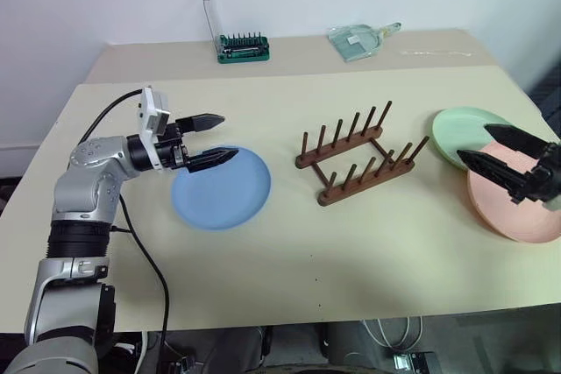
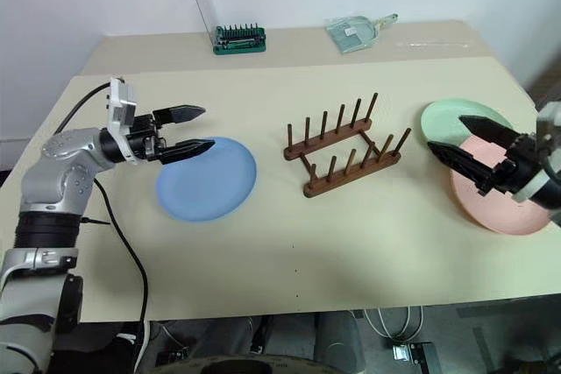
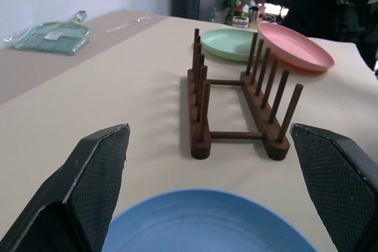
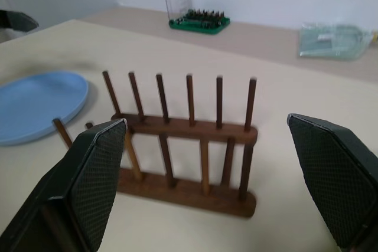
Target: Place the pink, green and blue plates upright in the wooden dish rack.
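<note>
Nothing racked yet: wooden dish rack [image 1: 361, 154] empty, blue plate [image 1: 221, 187] flat left of it, green plate [image 1: 463, 131] and pink plate [image 1: 517, 208] flat right of it, left hand [image 1: 216, 138] and right hand [image 1: 491, 150] both wide, holding nothing

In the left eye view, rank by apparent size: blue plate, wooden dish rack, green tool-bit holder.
1. Wooden dish rack and blue plate: too alike to rank.
2. Green tool-bit holder: smallest, though it sits farthest back, which shrinks it.

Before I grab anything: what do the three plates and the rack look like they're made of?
The blue plate, green plate and pink plate look like matte plastic or melamine: flat uniform colour, no glare, thin shallow rims. Glazed ceramic seems less likely, but the look leaves it open. The dish rack looks like dark-stained wood: brown rails and round pegs with a dull sheen.
</note>
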### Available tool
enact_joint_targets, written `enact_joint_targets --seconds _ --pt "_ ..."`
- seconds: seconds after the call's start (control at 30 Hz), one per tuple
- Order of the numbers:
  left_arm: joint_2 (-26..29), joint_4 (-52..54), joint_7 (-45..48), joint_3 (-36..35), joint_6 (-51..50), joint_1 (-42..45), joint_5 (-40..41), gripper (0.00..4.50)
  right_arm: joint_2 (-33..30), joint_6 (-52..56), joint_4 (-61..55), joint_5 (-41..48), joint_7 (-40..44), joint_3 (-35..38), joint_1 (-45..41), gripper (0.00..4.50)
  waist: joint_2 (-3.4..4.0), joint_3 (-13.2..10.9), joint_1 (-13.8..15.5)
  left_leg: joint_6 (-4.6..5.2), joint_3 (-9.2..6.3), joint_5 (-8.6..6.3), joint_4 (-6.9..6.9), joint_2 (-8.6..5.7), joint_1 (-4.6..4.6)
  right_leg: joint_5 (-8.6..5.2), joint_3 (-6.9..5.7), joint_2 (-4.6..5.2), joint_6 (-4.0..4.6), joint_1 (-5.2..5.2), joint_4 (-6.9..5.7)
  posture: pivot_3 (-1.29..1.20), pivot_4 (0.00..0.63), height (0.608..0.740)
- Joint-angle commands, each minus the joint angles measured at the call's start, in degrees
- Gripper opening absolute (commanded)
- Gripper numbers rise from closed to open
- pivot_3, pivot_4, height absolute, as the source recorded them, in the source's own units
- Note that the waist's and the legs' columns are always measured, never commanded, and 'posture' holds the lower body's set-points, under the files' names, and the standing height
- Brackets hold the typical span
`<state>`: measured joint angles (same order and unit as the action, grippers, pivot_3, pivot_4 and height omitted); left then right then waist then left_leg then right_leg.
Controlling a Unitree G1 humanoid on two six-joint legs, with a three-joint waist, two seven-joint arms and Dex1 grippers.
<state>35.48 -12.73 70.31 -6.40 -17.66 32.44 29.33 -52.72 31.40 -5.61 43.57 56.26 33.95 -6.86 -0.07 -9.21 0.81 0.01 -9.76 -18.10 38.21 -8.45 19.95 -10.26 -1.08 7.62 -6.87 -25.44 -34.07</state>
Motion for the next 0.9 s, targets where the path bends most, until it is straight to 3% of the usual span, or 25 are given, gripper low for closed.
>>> enact_joint_targets --seconds 0.03,0.17,0.43,0.53,0.7,0.9 --pt "1.09 2.5 -0.98 -2.59 1.06 -0.27 0.7 4.5 0.07 -2.47 1.29 -1.03 0.38 -1.93 -3.75 4.46 -0.02 -0.01 0.03 0.0 0.0 0.0 0.0 0.0 0.0 0.0 0.0 0.0 0.0 0.0 0.0 0.0 0.15 0.74" --pt "1.93 3.41 -1.87 -3.04 -0.76 0.56 1.36 4.5 1.98 -3.78 1.88 -2.04 -0.11 -4.59 -6.26 4.46 -0.05 -0.04 0.06 0.01 0.09 -0.01 0.01 -0.02 -0.01 0.03 0.13 -0.01 -0.05 -0.01 0.02 0.0 0.15 0.74" --pt "0.1 1.36 -3.32 -0.74 -2.85 4.31 0.18 4.5 3.57 -3.23 -1.67 -0.97 -2.6 -2.38 -2.69 4.46 -0.09 -0.06 0.1 0.02 0.08 -0.01 0.03 -0.06 0.04 0.09 0.19 -0.01 -0.12 -0.03 0.04 0.0 0.15 0.74" --pt "1.6 3.44 -4.95 1.7 -15.96 6.66 2.25 4.5 3.95 -3.75 -2.14 -0.53 -2.8 -1.42 -2.47 4.46 -0.09 -0.06 -0.09 0.02 0.11 -0.01 0.02 -0.05 0.0 0.09 0.24 -0.03 -0.13 -0.04 0.01 0.0 0.15 0.74" --pt "2.9 0.11 -1.67 1.82 -14.22 9.27 1.06 4.5 7.15 -3.16 -7.24 0.04 -6.69 -2.46 -1.6 4.46 -0.09 -0.07 -0.18 0.02 0.16 -0.02 0.01 -0.03 -0.05 0.09 0.29 -0.08 -0.13 -0.04 -0.01 0.0 0.15 0.74" --pt "-1.26 -0.67 -2.33 6.67 -14.1 13.71 -1.6 4.5 6.45 -1.41 -13.75 2.91 -5.36 0.79 4.51 4.46 -0.11 -0.1 1.4 0.05 0.2 -0.04 0.05 -0.09 0.0 0.14 0.33 -0.04 -0.21 -0.02 0.08 0.0 0.15 0.74"
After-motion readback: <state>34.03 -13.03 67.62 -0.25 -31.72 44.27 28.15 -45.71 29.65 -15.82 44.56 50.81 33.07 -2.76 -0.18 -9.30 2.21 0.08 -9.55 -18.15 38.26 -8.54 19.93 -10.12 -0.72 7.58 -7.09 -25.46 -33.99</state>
